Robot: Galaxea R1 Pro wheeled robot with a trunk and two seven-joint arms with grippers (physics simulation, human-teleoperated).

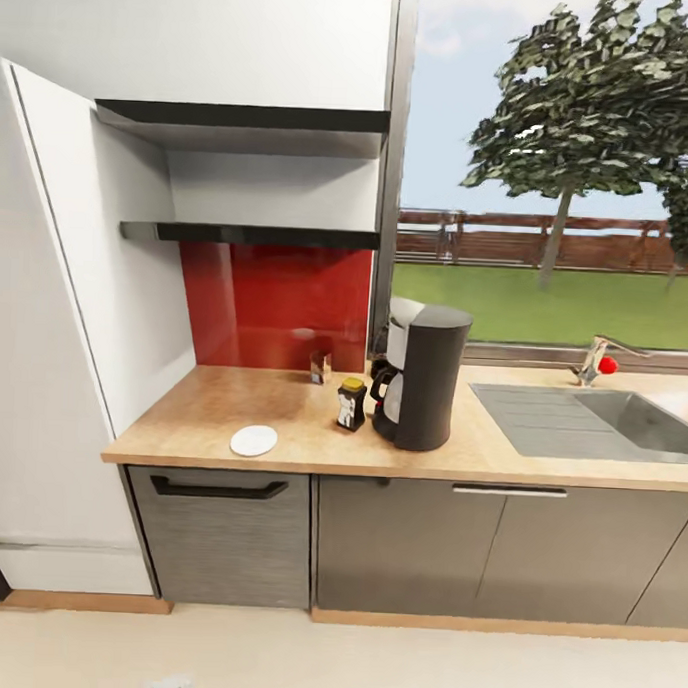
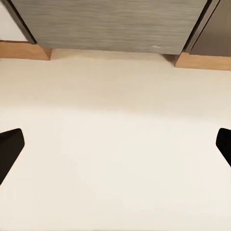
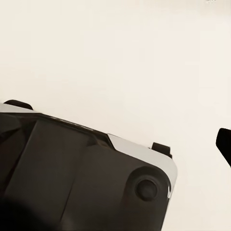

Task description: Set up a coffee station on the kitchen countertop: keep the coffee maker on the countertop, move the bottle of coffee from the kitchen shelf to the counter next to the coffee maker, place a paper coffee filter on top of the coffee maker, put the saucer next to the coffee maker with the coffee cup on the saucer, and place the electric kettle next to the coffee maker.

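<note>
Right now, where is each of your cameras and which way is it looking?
Head view: up on my head, facing the countertop with the coffee maker.
Left wrist view: near my left gripper, looking down at the floor by the cabinets.
Right wrist view: near my right gripper, looking down at floor and my dark base.
Both wrist views share the floor.
</note>
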